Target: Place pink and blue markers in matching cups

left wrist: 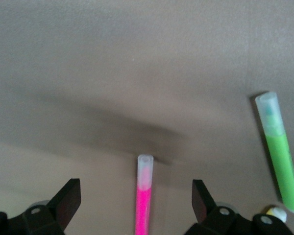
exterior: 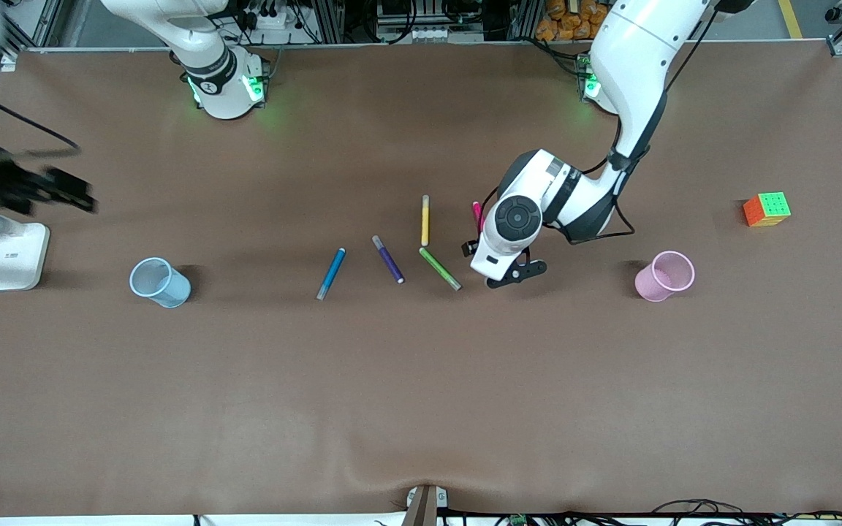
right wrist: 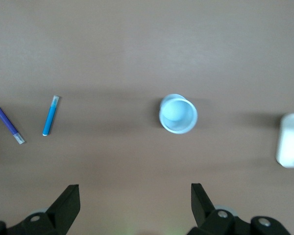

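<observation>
Pink marker [left wrist: 143,196] between open left end effector [left wrist: 137,200] fingers.

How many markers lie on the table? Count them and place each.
5. The blue marker lies nearest the blue cup, then purple marker, yellow marker, green marker; the pink marker sits partly hidden under the left gripper.

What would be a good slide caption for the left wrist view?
Left gripper with open fingers straddling the pink marker on the table, green marker lying beside it.
</observation>
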{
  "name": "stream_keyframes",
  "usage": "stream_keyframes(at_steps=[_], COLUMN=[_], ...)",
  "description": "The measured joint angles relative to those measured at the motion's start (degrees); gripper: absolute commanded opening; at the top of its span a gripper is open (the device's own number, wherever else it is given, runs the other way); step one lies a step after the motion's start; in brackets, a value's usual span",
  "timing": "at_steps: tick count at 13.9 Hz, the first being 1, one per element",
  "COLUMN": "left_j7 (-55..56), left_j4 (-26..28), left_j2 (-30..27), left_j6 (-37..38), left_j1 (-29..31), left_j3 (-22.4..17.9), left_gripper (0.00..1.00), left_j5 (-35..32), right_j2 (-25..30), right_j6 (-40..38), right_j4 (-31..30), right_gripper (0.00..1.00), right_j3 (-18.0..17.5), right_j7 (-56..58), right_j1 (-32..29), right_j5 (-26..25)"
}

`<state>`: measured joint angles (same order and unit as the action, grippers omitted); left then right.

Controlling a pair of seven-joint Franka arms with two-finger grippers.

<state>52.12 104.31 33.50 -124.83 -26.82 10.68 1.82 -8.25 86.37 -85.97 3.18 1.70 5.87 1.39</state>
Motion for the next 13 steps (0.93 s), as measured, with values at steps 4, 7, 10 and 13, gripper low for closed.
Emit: stream_keyframes(at_steps=[4, 7, 10, 13], left_j7=[0.01, 0.82, 0.83, 0.84], left_j4=[-0.01, -0.01, 0.04, 0.18], left_j2=[1.78, 1.92, 1.93, 2.11], left_j6=[-1.87, -1.97, -1.97, -2.10], left_j1=[0.05, 0.06, -0.01, -0.14], left_j3=[-0.06, -0.06, -0.01, 0.05], left_gripper=[0.81, 0.49, 0.61, 0.55], left_j5=[0.00, 1.74, 3.17, 3.28], right_j2=[-10.47, -15.51, -18.77, -22.00], right_j6=[4.87, 11.04, 14.32, 14.28], right_j4=[0.01, 0.34, 0.66, 0.62], right_gripper=[1.00, 1.00, 1.00, 1.00], right_j3=[-0.14, 0.23, 0.17, 0.02], right_j7=[-1.05, -6.34, -13.29, -14.85], right_j1=[5.16, 5.35, 5.85, 9.51], right_j5=[0.75, 6.42, 9.09, 9.13])
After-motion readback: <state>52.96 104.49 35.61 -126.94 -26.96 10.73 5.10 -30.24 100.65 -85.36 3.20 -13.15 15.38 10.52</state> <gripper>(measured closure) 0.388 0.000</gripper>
